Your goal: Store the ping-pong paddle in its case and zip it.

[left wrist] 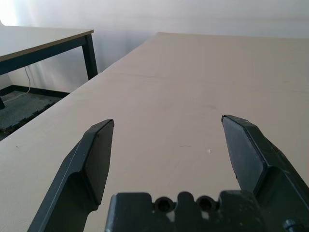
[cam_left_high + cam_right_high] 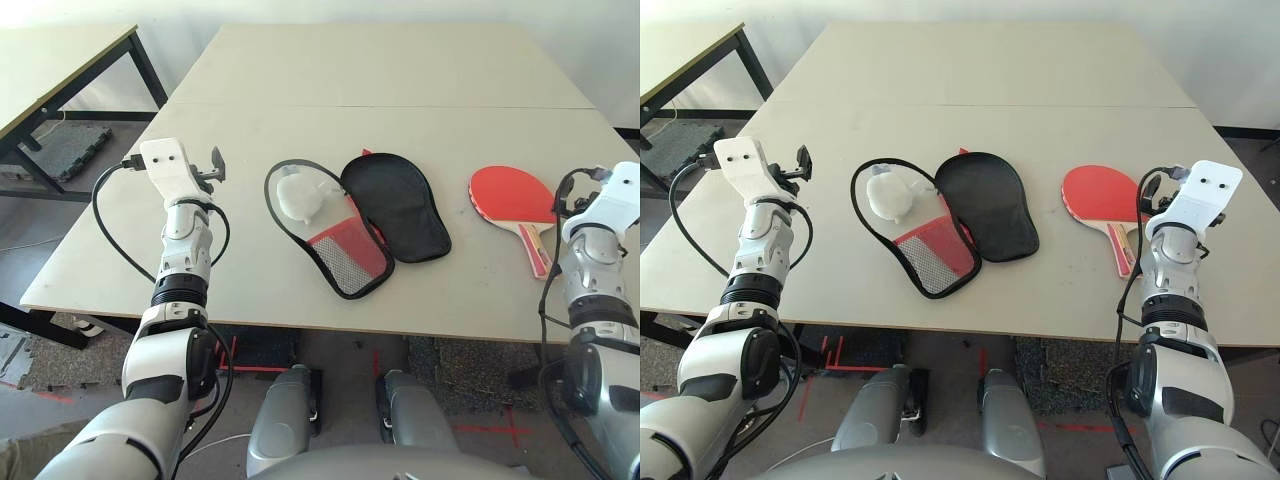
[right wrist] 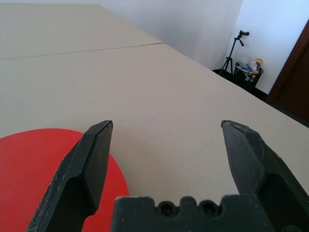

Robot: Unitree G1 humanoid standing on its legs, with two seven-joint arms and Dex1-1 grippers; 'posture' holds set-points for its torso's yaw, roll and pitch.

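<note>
**Both grippers spread wide and empty, paddle and open case lying on the table**

The two black fingers of the left gripper (image 1: 166, 140) are spread wide apart with nothing between them, and the same is true of the right gripper (image 3: 166, 140). Each hovers over bare tabletop, gripping nothing.

The robot faces a pale beige table (image 2: 400, 90). Its left arm reaches out over the table's left part, well apart from the objects. Its right arm is raised at the table's right edge, just beside the ping-pong paddle (image 2: 513, 196).

The ping-pong paddle lies flat on the right side of the table, red rubber face up, with its pale wooden handle pointing toward the robot. In the right wrist view, part of the red blade shows beside one finger, though the fingers do not touch it.

The case (image 2: 397, 205) lies in the middle of the table, unzipped and spread open like a book. Its right half shows black lining. Its left half has a black zipper rim and a red and mesh patch near the robot's side. A white wad of thin plastic (image 2: 300, 196) sits inside the left half, at the far end.

The paddle and the case are apart, with bare table between them. A second table (image 2: 60, 70) stands to the far left.
</note>
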